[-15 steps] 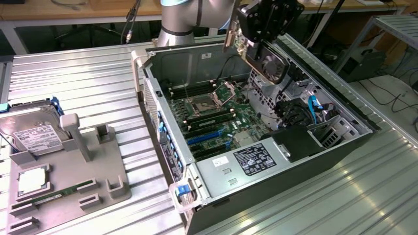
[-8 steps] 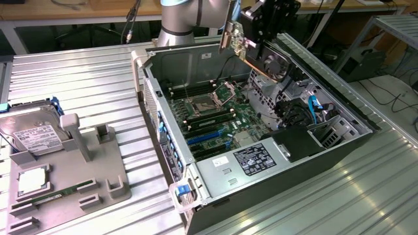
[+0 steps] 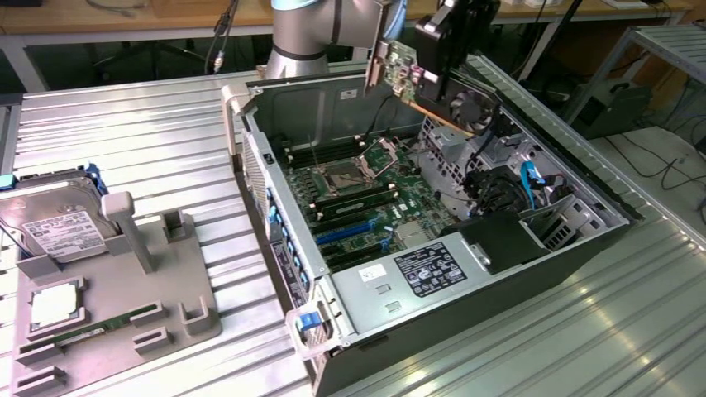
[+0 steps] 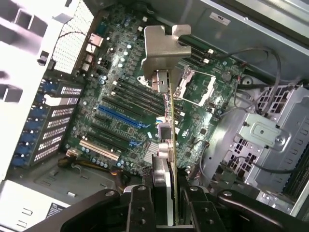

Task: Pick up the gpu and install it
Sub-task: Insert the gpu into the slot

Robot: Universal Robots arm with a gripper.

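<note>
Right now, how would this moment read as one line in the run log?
gripper: shut on gpu | gpu: in air over open case, above motherboard | install: not yet seated

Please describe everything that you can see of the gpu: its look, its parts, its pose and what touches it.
The gpu is a thin, flat card with a green board, a silvery metal bracket at one end and a black fan on one face. The gripper clamps it from both sides. It hangs on edge above the motherboard of the open case, not yet seated in any slot.
</note>
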